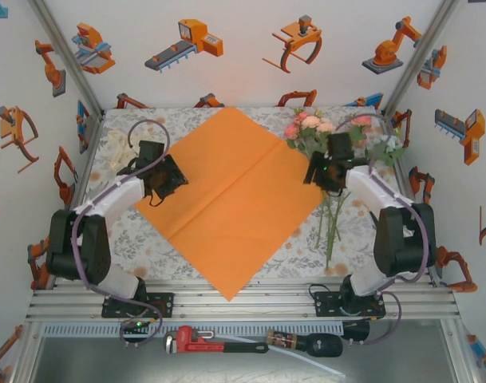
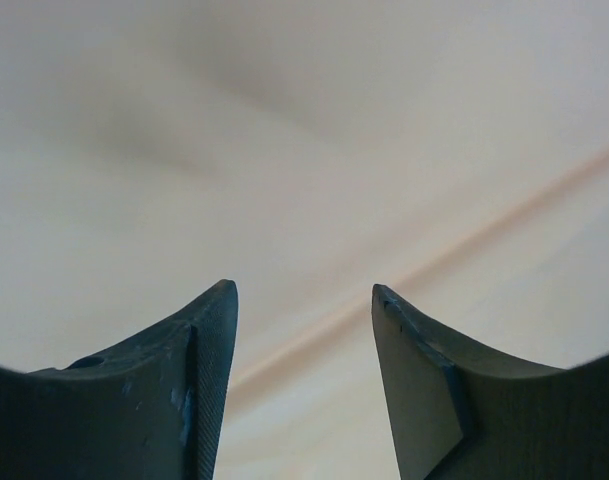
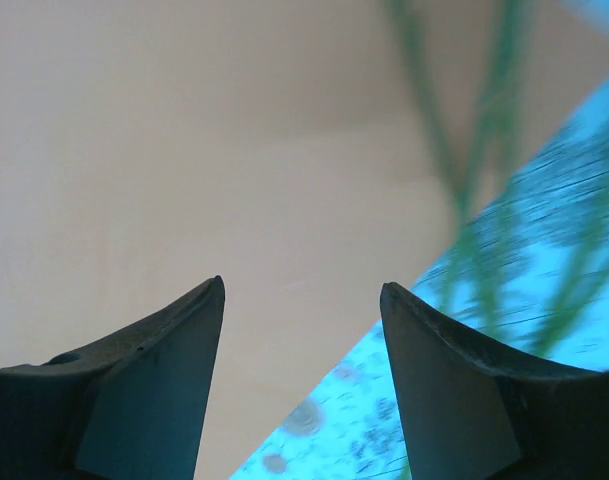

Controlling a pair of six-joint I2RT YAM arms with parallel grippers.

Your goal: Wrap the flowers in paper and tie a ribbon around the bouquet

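Flowered table (image 1: 131,239) across the overhead frame. Orange paper (image 1: 235,199) spread flat as a diamond at its middle. Flowers (image 1: 314,128) upper right, blooms past the sheet's right corner, stems trailing down-frame. Left gripper (image 2: 304,295) over the left corner, jaws parted, empty. Right gripper (image 3: 302,290) at the right corner beside the stems, likewise parted, empty.

Mid paper (image 1: 227,207) is flat & bare: free passage over it from near edge to far corner. L gripper (image 1: 169,182) hangs over paper's L corner, R gripper (image 1: 318,175) over its R corner, blocking both. Flowers (image 1: 314,128) crowd table's (image 1: 131,239) far R. Stems (image 1: 332,227) run toward near edge just R of paper, beside R arm: tight. Walls (image 1: 35,80) shut in L, R & far sides.
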